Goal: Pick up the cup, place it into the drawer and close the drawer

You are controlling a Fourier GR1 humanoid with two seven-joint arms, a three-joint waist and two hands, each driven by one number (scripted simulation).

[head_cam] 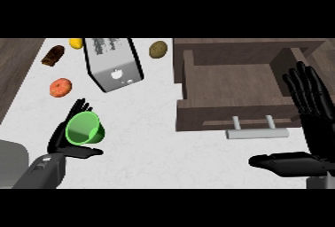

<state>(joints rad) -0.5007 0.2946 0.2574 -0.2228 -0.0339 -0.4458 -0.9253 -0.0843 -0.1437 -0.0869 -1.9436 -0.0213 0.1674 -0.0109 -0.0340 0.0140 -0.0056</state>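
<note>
A green cup point(85, 128) lies in my left hand point(65, 137) at the lower left, its mouth facing up toward the view; fingers behind it and the thumb below are still straight and open. The brown wooden drawer point(229, 82) stands pulled open at the upper right, its inside bare, with a pale grey bar handle point(256, 132) on its front. My right hand point(313, 128) rests open at the right edge, fingers straight up beside the drawer's right wall, thumb pointing left.
On the white counter point(144, 146) stands a silver toaster point(112, 64) at the top middle. Around it lie a brown pastry point(53, 55), a yellow item point(76, 43), an orange fruit point(61, 87) and a potato point(158, 49).
</note>
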